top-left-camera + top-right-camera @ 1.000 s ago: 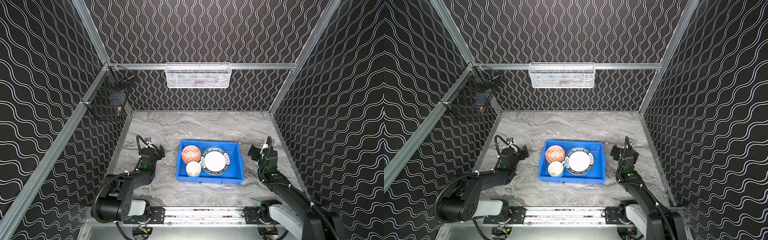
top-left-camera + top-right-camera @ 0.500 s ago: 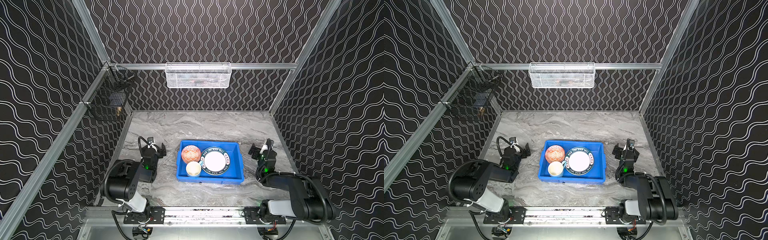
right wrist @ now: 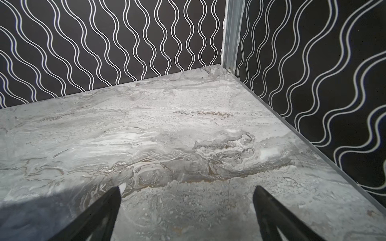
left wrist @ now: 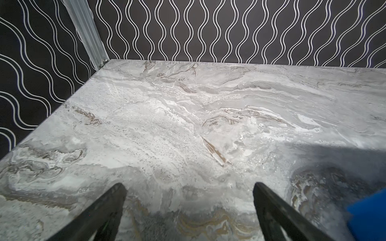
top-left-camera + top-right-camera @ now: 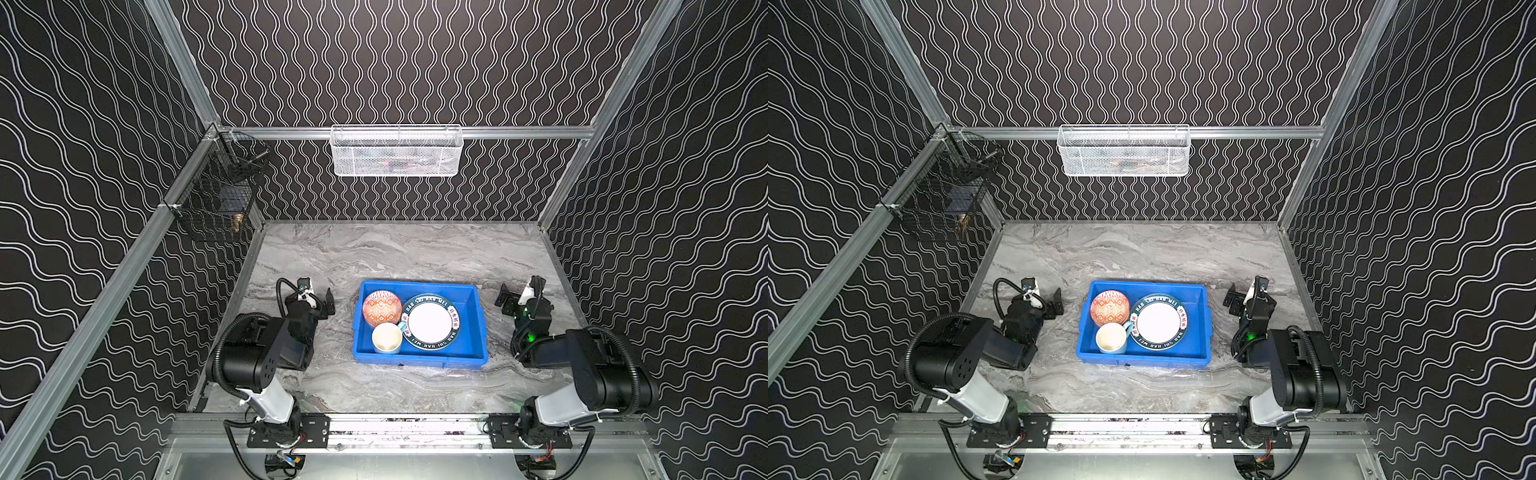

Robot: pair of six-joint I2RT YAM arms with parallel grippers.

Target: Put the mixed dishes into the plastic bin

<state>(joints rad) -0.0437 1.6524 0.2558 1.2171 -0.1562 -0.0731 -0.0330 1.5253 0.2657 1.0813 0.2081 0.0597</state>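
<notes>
The blue plastic bin (image 5: 419, 285) (image 5: 1148, 285) sits on the marble table in both top views. Inside it lie an orange-patterned bowl (image 5: 381, 307) (image 5: 1109, 307), a white plate with a lettered dark-green rim (image 5: 430, 322) (image 5: 1158, 322) and a pale mug (image 5: 387, 337) (image 5: 1111, 337). My left gripper (image 5: 318, 297) (image 5: 1045, 301) (image 4: 188, 187) rests low, left of the bin, open and empty. My right gripper (image 5: 514, 297) (image 5: 1241, 299) (image 3: 187, 192) sits right of the bin, also open over bare marble. One bin corner (image 4: 371, 212) shows in the left wrist view.
A white wire-mesh basket (image 5: 397, 151) hangs on the back wall and a black wire basket (image 5: 216, 199) on the left wall. Patterned walls close in three sides. Both arm bases sit on the front rail (image 5: 407, 424).
Both arms have moved, their elbows swinging inward and away from the front rail. The grippers have stayed open beside the bin, and the dishes have not moved.
</notes>
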